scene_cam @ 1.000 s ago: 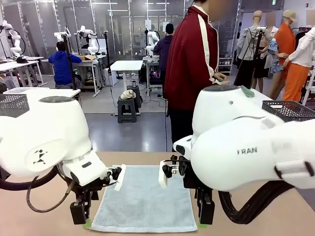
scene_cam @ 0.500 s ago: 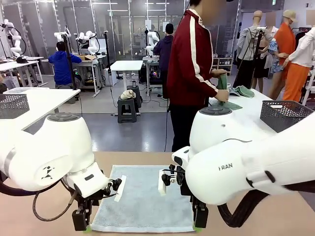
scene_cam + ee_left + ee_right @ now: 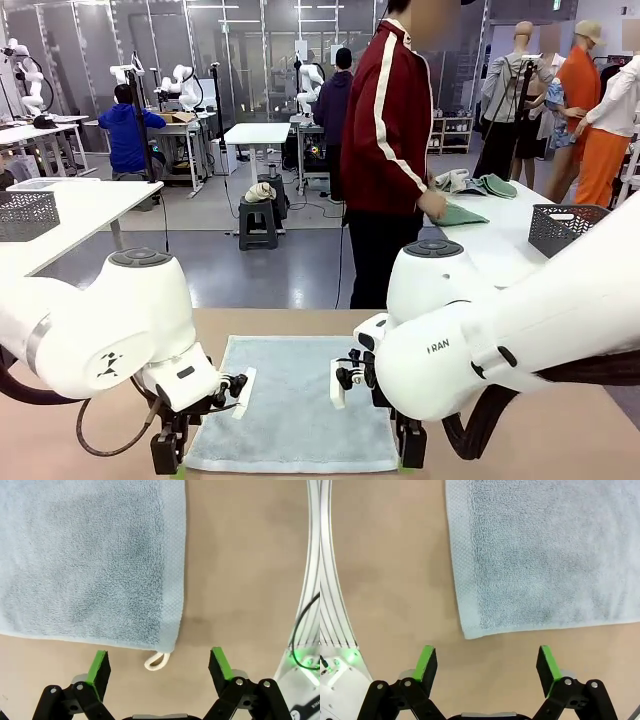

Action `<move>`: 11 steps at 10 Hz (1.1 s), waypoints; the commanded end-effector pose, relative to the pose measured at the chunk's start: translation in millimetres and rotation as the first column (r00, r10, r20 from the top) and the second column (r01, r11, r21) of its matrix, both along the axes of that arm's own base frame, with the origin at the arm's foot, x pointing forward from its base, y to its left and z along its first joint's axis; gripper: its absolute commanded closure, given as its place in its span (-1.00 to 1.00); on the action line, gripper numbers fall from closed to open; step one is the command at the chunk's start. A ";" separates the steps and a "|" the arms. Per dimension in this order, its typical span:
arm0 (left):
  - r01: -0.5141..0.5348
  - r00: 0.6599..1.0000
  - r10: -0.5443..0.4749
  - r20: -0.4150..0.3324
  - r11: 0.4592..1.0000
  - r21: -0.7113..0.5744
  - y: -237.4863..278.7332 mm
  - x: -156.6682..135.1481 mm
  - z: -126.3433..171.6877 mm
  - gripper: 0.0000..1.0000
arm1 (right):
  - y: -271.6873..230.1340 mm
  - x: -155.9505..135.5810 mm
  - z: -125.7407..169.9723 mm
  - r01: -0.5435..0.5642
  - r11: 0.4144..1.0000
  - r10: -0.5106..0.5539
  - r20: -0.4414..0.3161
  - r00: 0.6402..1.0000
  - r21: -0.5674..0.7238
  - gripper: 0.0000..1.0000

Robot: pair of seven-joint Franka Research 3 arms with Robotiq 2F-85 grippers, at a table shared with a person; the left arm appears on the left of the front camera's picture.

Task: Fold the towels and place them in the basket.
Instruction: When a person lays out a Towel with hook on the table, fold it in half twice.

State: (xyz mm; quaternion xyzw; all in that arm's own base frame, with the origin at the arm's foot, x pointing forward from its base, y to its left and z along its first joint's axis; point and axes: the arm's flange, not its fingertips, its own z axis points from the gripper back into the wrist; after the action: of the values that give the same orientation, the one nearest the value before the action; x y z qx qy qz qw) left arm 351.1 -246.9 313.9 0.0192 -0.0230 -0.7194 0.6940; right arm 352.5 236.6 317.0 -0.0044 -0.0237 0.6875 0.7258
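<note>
Start at the lower left of the front frame: your left pincer hangs released, jaws spread wide, just off the near-left corner of the pale blue towel. In its wrist view, that corner and its small white hanging loop sit low in the frame between the two green pads, about level with their tips, with the cloth running off to the upper left. The towel lies flat and unfolded on the tan bench, mid-frame in the front view. Its long axis seems to run from the bottom edge upward, away from the arms (the woven band along the near hem suggests a short end). At the lower right of it, your right pincer is likewise released, empty and wide, just beside the near-right corner. In its wrist view, the corner sits above the gap between the pads, slightly left of centre, with the cloth spreading to the upper right. Each arm is nearest its own corner, so the next move likely turns on dropping onto both corners together.
</note>
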 end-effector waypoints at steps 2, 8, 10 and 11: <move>0.003 1.000 -0.003 0.001 1.000 0.000 -0.1 -1.5 2.2 -1.00 | -1.8 -0.8 1.4 0.008 1.000 -0.008 0.002 1.000 0.001 -1.00; 0.031 0.999 -0.030 0.042 0.999 -0.040 -1.1 1.5 -8.3 -1.00 | 3.1 9.2 -20.0 0.001 0.999 0.000 -0.005 1.000 0.033 -1.00; 0.045 0.999 -0.044 0.032 0.998 -0.043 -1.1 3.0 -13.0 -1.00 | 6.0 11.7 -26.8 -0.008 0.999 0.008 -0.012 1.000 0.034 -1.00; 0.051 0.998 -0.049 0.032 0.998 -0.046 -1.2 4.2 -16.5 -1.00 | 7.9 12.2 -28.8 -0.010 0.999 0.011 -0.015 1.000 0.031 -1.00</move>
State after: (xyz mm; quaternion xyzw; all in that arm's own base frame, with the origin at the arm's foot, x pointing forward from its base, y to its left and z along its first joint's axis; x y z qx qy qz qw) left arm 352.4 -249.9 306.1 0.0208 -0.0380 -0.7250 0.6874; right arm 358.4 242.8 292.6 0.0045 -0.0204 0.6842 0.7290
